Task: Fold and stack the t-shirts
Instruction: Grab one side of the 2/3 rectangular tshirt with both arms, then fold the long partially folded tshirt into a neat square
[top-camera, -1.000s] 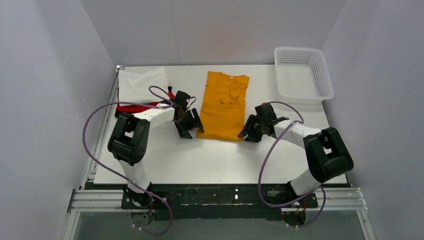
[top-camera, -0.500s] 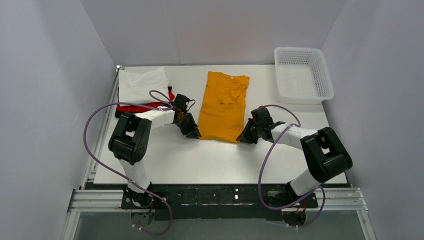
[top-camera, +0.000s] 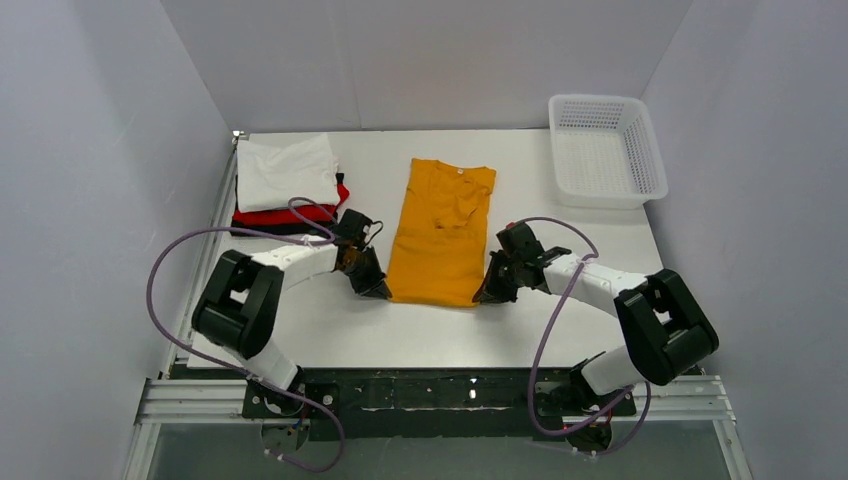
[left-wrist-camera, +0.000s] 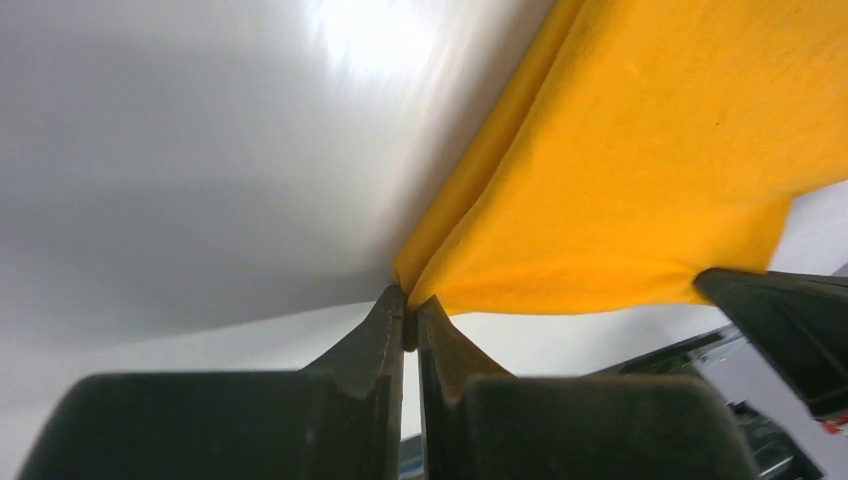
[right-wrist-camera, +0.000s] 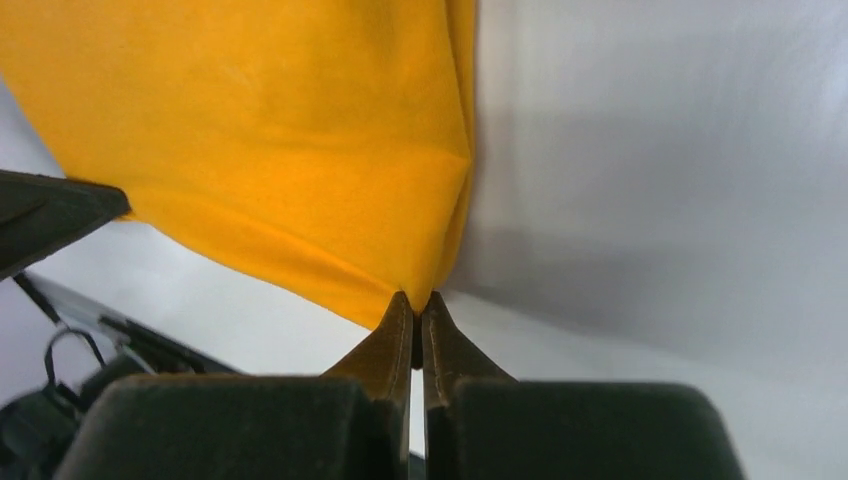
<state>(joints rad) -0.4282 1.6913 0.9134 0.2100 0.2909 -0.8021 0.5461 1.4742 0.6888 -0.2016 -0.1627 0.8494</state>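
Mustard-orange t-shirt (top-camera: 440, 235), sleeves folded in, lying lengthwise in the middle of the table (top-camera: 560, 330), collar away from me. My left gripper (left-wrist-camera: 410, 320) is pinched tight on its near-left hem corner, my right gripper (right-wrist-camera: 416, 318) on the near-right corner (each wrist view shows cloth nipped at the fingertips). Step in hand, as I judge it: dragging the flat t-shirt towards me by its hem corners. Next I must keep pulling both corners evenly towards me. The folded stack (top-camera: 288, 175), white uppermost, sits far left.

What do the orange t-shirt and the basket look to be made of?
orange t-shirt: soft matte knit cloth, possibly cotton; it drapes and creases where its corners are pinched. basket: white moulded plastic, apparently rigid, with an open lattice wall.
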